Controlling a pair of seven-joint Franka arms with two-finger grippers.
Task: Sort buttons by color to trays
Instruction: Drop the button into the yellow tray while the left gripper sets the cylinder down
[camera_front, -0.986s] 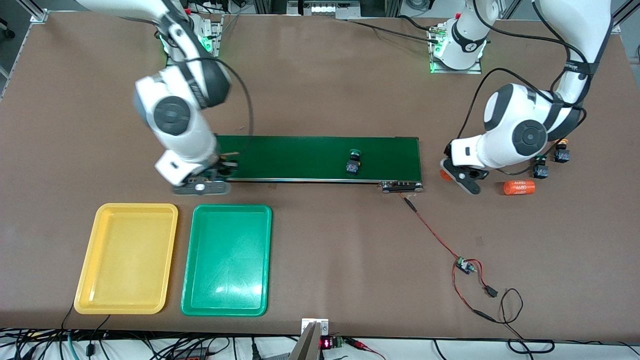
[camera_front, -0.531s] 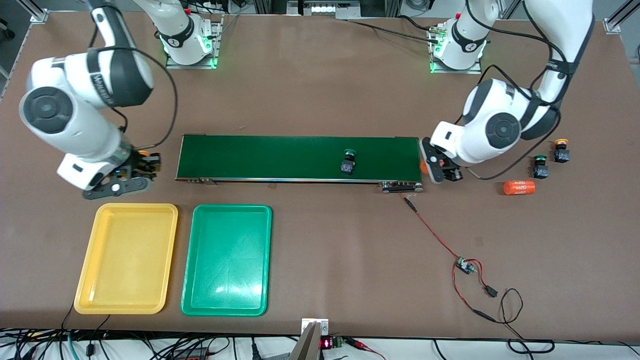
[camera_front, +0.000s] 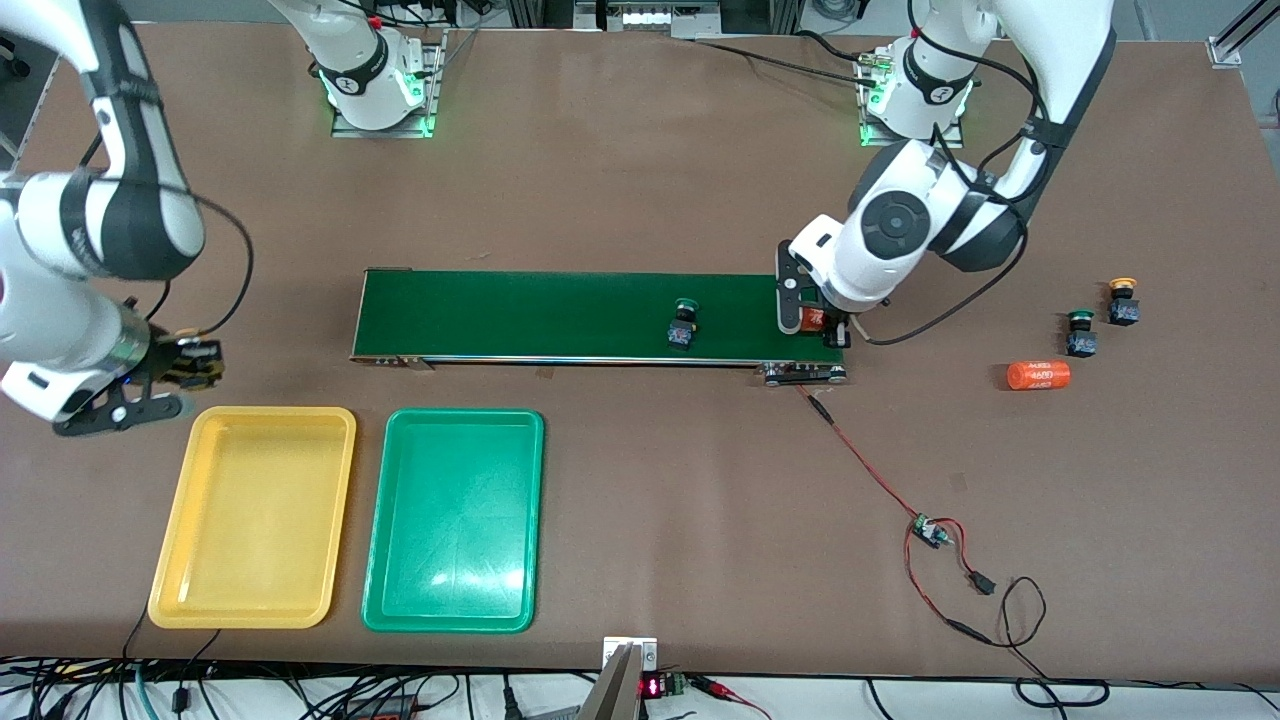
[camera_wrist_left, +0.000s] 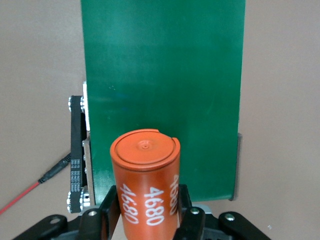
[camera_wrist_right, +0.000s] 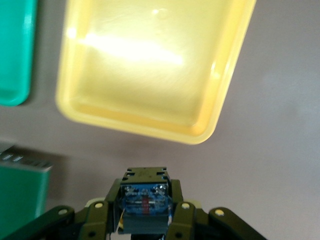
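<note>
Button (camera_wrist_right: 144, 202), yellow-capped push switch with a rigid, likely light blocky body best taken by its flat sides, clamped in right gripper (camera_front: 185, 362) beside yellow tray (camera_front: 175, 530); left gripper (camera_wrist_left: 148, 217) clamps orange 4680 cylinder (camera_wrist_left: 147, 182) over conveyor belt (camera_front: 520, 315).

Empty yellow tray (camera_front: 252, 518) and green tray (camera_front: 453, 521) lie side by side; one green-capped button (camera_front: 682, 324) rides the belt.
</note>
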